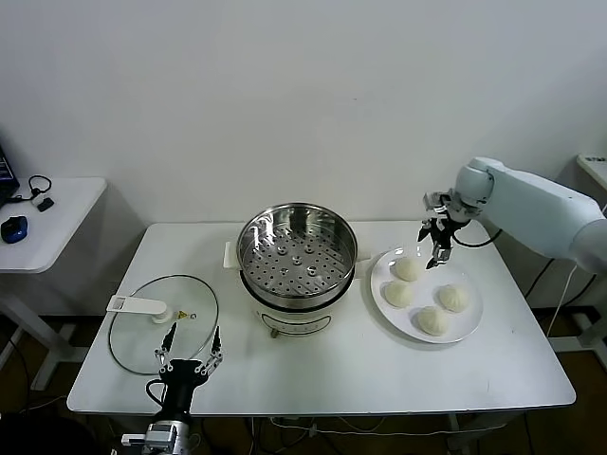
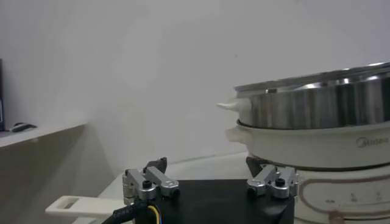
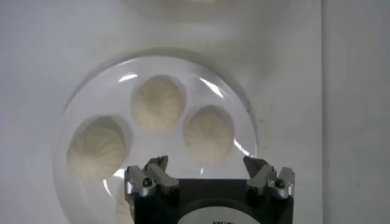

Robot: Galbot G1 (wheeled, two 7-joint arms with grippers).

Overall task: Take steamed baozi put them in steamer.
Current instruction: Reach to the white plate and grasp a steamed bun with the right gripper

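Observation:
Four cream-white baozi lie on a flat white plate (image 1: 471,322) at the right: one far-left (image 1: 406,269), one near-left (image 1: 398,294), one far-right (image 1: 453,298), one nearest (image 1: 432,320). The steel steamer (image 1: 297,254) with its perforated tray stands at the table's middle, with nothing on the tray. My right gripper (image 1: 436,245) is open and empty, hanging above the plate's far-left edge. In the right wrist view the gripper (image 3: 206,163) is over a baozi (image 3: 209,134), with others (image 3: 158,103) (image 3: 97,146) beside it. My left gripper (image 1: 191,343) is open and empty at the table's near-left edge.
A round glass lid (image 1: 161,327) with a white handle (image 1: 137,305) lies flat at the table's left, just beyond my left gripper. A side table with a mouse (image 1: 13,228) stands at far left. In the left wrist view the steamer (image 2: 317,122) rises close at the right.

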